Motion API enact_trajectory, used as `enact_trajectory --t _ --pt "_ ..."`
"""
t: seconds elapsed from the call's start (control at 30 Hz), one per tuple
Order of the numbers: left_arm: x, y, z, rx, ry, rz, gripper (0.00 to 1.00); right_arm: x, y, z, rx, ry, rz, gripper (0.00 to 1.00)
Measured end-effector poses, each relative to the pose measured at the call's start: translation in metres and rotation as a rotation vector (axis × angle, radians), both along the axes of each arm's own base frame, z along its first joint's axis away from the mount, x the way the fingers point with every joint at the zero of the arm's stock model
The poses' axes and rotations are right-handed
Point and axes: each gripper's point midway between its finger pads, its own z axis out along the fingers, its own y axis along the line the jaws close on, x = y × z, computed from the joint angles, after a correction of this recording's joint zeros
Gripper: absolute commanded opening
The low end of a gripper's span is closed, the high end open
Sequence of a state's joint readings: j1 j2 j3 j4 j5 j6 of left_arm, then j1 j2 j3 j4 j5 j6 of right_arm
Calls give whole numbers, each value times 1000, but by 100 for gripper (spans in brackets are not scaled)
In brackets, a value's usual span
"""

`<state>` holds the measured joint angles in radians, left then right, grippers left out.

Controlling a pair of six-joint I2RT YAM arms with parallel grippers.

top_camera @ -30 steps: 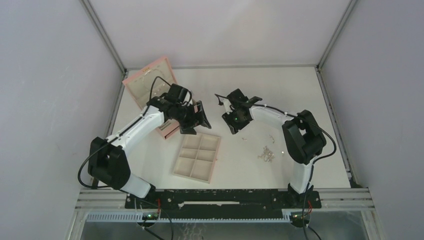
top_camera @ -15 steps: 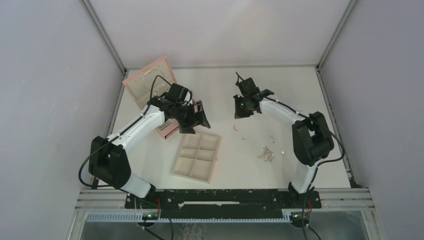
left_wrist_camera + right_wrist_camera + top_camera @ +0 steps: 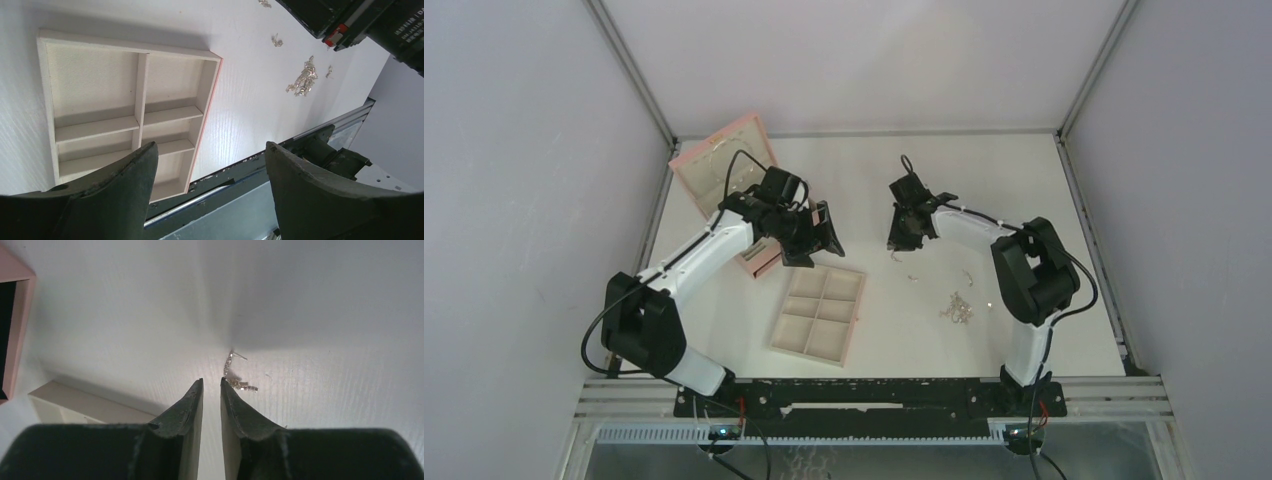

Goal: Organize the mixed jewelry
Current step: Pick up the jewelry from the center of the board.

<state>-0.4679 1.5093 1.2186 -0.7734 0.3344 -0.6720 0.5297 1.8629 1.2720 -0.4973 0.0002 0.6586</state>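
Observation:
The mixed jewelry lies loose on the white table: a silver cluster [image 3: 957,307] [image 3: 302,80], and small single pieces [image 3: 896,256] [image 3: 911,275] [image 3: 967,272]. My right gripper [image 3: 902,226] [image 3: 212,381] points down at the table with its jaws a narrow gap apart and nothing between them. One tiny silver chain piece [image 3: 235,375] lies just beyond its right fingertip. My left gripper [image 3: 819,232] [image 3: 210,147] hangs wide open and empty above the far end of the beige compartment tray [image 3: 786,330] [image 3: 130,46].
A pink box [image 3: 720,160] [image 3: 15,315] with its drawer pulled out [image 3: 762,262] stands at the back left, behind the left arm. The tray's corner [image 3: 75,400] shows left of the right gripper. The right arm's black body [image 3: 350,20] is at the upper right in the left wrist view.
The right gripper swung away toward the back, then came down again near the small pieces, and its jaws narrowed. The left arm has not moved.

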Motion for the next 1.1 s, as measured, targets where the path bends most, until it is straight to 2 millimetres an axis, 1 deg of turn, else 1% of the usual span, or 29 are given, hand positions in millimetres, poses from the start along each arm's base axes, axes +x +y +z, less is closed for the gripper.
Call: enact_trajectory --t 0.2,0.47,0.57,0.67,0.83,0.97,1.1 --pt "0 0 0 -1 0 0 83 2 -3 -12 -25 13 -45 29" --pt "0 0 0 -2 -2 0 83 2 -5 -29 -51 43 -52 30" --pt "1 -1 0 -3 -3 0 83 8 -1 -27 -47 31 -51 30" --pt "1 -1 0 -4 -4 0 83 10 1 -29 -52 30 -45 30" --pt "1 -1 -1 -3 -2 0 83 18 11 -28 -88 3 -18 29" --pt "0 0 -3 -2 3 0 83 15 14 -29 -140 -17 13 29" --pt "0 -1 -4 -4 4 -2 83 10 12 -29 -196 -28 45 27"
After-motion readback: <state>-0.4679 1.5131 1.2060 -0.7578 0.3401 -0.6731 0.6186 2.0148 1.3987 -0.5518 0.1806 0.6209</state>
